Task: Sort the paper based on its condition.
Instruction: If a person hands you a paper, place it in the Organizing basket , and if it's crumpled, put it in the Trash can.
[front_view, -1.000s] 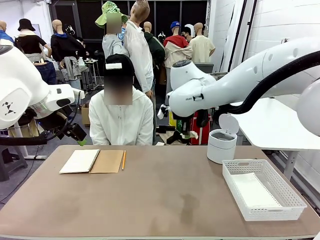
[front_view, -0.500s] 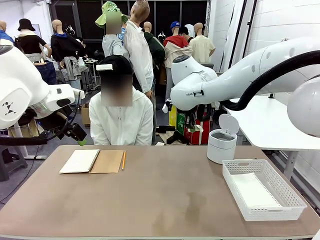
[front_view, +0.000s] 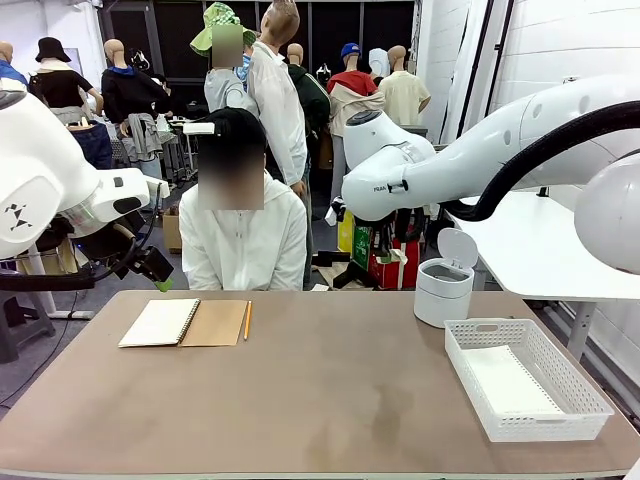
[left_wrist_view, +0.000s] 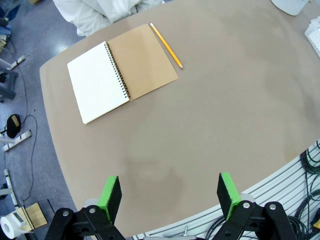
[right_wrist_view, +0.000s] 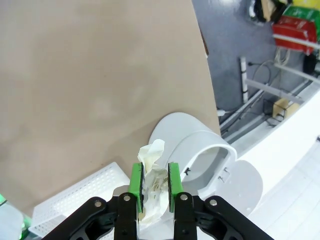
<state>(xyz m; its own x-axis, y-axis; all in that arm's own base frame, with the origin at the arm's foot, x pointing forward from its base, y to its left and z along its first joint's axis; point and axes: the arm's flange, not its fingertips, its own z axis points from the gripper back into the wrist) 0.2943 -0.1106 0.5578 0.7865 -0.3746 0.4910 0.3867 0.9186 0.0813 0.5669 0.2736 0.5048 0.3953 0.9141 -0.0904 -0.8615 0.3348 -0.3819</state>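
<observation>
Brown table (front_view: 330, 400) with notebook (front_view: 185, 322), pencil (front_view: 247, 319), bin (front_view: 443, 290), basket (front_view: 525, 378)

Front view level across table (front_view: 300, 400); both wrist views high, looking down.

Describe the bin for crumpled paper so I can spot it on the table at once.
Look to the far right part of the brown table, just behind the white mesh basket. The bin is a small white round tub with its lid flipped up. The basket beside it is low, rectangular and perforated, with a flat sheet inside.
</observation>
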